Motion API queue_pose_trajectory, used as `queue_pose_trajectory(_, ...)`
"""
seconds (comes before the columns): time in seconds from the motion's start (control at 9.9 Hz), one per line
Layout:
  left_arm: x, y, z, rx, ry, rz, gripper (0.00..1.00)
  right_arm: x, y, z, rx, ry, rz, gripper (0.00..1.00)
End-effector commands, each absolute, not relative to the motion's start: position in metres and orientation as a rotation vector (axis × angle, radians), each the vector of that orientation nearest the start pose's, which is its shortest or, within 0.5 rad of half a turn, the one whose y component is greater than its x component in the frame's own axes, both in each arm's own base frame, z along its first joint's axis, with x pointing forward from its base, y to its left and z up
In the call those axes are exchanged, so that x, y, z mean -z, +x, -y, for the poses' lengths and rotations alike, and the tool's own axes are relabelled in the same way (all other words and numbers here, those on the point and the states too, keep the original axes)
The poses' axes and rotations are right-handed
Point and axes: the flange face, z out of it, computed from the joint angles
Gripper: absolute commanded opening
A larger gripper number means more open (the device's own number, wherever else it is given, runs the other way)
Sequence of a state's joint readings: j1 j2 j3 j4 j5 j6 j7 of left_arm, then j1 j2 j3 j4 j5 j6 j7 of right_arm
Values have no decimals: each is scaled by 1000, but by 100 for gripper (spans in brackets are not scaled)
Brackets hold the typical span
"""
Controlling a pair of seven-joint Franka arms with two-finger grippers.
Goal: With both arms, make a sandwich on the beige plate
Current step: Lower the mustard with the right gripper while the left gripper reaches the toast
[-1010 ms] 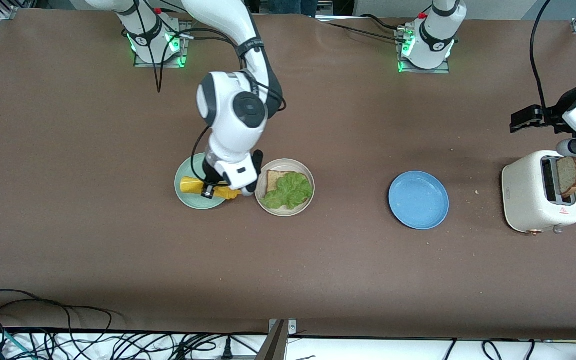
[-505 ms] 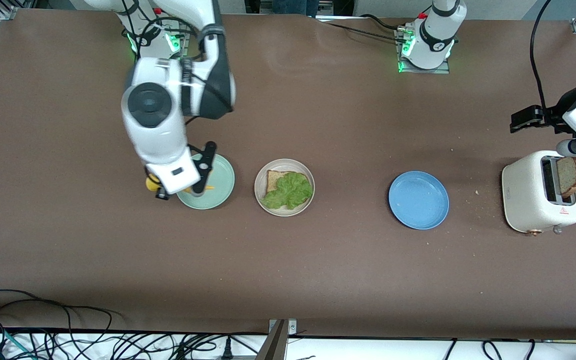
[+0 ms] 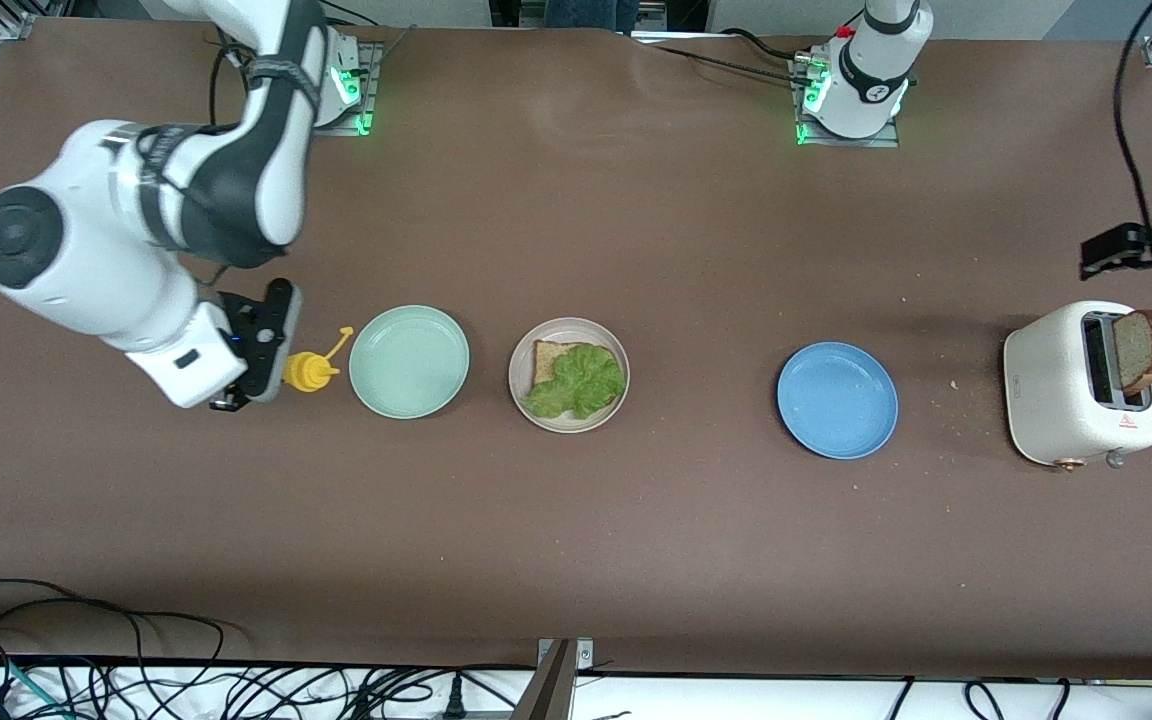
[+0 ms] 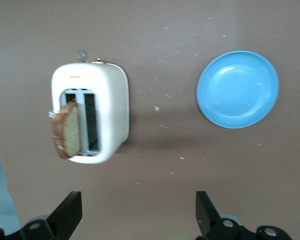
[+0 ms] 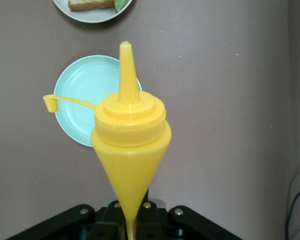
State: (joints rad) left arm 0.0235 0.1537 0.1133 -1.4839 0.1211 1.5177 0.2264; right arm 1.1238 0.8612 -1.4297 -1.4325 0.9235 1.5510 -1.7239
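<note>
Over at the right arm's end of the table, your right gripper [image 3: 276, 372] was up in the air w/ its fingers pinched tight on a yellow squeeze bottle [image 3: 308, 371]. Bottle was tipped over sideways, nozzle pointing toward the mint green plate [image 3: 409, 361], its little cap dangling off a strap. From the right wrist cam you saw the bottle [image 5: 129, 145] squeezed between the fingers, nozzle aimed at the green plate [image 5: 85, 107], which had nothing on it, and just the edge of the beige plate [image 5: 92, 15] past that.

Beige plate [image 3: 568, 375] sat near the middle of the table, just beside the green one toward the left arm's end. It had one bread slice [image 3: 543, 360] on it w/ a ruffled lettuce leaf [image 3: 579, 382] lying over most of the slice. So the sandwich was only half built, no top slice on it.

Blue plate [image 3: 837, 400] sat further along toward the left arm's end, bare. Near it was the white toaster [image 3: 1082, 385] w/ a second bread slice [image 3: 1141, 350] sticking up out of a slot, leaning a bit.

Your left gripper [image 4: 137, 215] hung up in the air by the toaster, fingers spread wide, nothing between them. Left wrist cam showed the toaster [image 4: 97, 112], the slice [image 4: 66, 131] and the blue plate [image 4: 237, 89] below it.
</note>
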Motion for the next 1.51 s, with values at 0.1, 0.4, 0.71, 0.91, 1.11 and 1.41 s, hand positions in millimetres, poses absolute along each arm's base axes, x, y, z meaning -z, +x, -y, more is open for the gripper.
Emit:
queue_pose_trajectory(0.1, -532, 604, -164, -195, -2990, -241, 100, -446, 642, -59, 286, -2048, 1985, 1)
queue_pose_trajectory(0.4, -478, 607, -203, -193, -2997, -184, 100, -402, 621, 17, 529, -1868, 1921, 1)
queue_pose_trajectory(0.71, -437, 594, -243, -174, -3014, -241, 100, -349, 595, 55, 744, -1725, 1855, 1)
queue_pose_trajectory(0.91, -412, 588, -252, -178, -3024, -226, 100, -302, 584, 74, 863, -1629, 1793, 1)
queue_pose_trajectory(1.11, -386, 582, -253, -138, -3046, -208, 100, -239, 575, 84, 964, -1529, 1666, 1)
queue_pose_trajectory(1.41, -364, 578, -259, -172, -3054, -256, 92, -204, 570, 87, 1040, -1463, 1634, 1)
